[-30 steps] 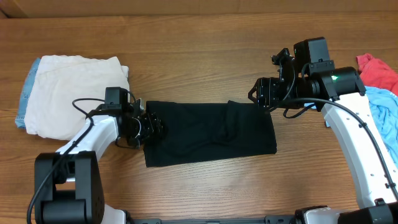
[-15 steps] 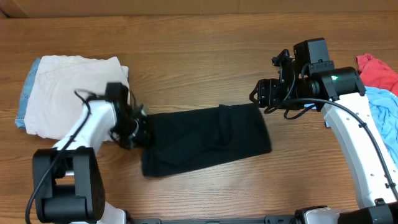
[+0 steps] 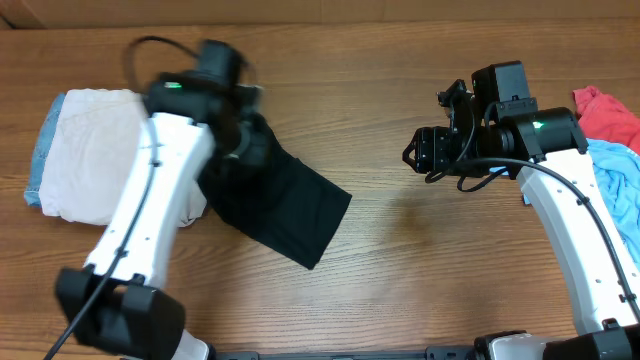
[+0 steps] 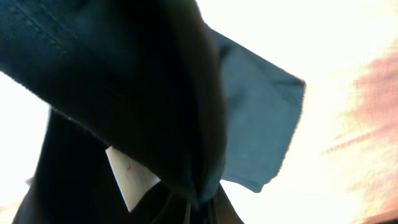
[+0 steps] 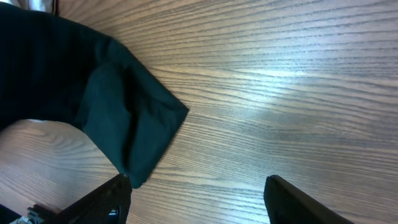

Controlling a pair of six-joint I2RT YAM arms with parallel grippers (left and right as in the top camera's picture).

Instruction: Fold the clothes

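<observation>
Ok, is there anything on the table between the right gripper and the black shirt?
Nothing visible does. Only bare wooden table lies between the open right gripper and the black shirt. The left gripper is shut on the shirt's other end, near the cream pile.

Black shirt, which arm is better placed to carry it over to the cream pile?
Left. The left gripper is shut on the black shirt beside the cream pile; the right gripper is open over bare table, off the fabric.
</observation>
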